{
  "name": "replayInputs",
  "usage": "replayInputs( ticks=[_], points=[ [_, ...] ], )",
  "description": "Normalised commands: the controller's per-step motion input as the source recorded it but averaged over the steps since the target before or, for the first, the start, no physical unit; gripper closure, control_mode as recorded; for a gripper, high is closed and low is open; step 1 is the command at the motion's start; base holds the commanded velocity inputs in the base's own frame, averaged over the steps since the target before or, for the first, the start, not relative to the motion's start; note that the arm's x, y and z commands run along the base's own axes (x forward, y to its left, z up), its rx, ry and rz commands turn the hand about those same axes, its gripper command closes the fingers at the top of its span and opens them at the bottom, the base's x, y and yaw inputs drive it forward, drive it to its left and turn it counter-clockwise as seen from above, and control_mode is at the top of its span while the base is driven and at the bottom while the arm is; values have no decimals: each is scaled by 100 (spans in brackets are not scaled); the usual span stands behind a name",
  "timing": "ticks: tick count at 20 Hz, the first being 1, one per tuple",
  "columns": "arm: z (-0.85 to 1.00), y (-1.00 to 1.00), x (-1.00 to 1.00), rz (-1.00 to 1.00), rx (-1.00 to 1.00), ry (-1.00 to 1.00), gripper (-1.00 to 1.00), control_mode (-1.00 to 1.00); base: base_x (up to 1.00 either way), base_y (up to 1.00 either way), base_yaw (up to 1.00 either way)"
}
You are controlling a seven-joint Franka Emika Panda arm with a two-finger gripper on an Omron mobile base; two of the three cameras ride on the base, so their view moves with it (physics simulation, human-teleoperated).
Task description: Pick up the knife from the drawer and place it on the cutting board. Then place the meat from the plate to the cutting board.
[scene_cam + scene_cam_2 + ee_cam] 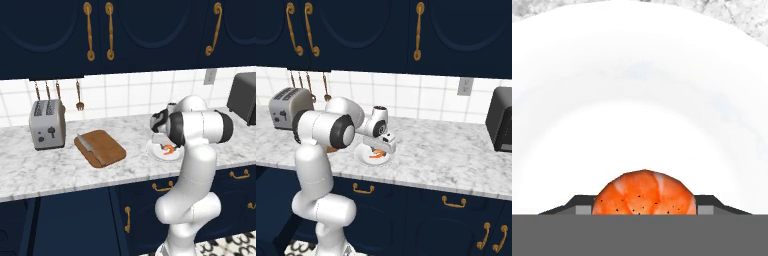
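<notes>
The gripper point(644, 212) is down on the white plate point(637, 90), its fingertips point(582, 205) on either side of the meat point(644, 194), closed on it. The knife point(86, 143) lies on the cutting board point(102, 149), left of the plate on the marble surface point(60, 170).

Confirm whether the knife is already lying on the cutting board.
Yes: in the left base view the knife lies flat on the cutting board, beside the toaster.

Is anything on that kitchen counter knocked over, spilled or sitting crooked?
Nothing stands out. The slim grey-bladed knife lies flat on the brown wooden cutting board, which sits at a slant beside the upright silver toaster. The small orange-red meat rests on the round white plate, between the claw's fingertips.
</notes>
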Motion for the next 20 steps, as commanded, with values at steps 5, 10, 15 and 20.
replayInputs(
  ticks=[5, 10, 15, 20],
  points=[
    [45, 10, -49, 0, 0, -11, 100, -100, 0, 0, 0],
    [48, 47, -22, 0, 0, -15, 100, -100, 0, 0, 0],
    [37, 80, 0, 0, 0, -7, 100, -100, 0, 0, 0],
    [36, 77, 0, 3, 0, -6, 100, -100, 0, 0, 0]
  ],
)
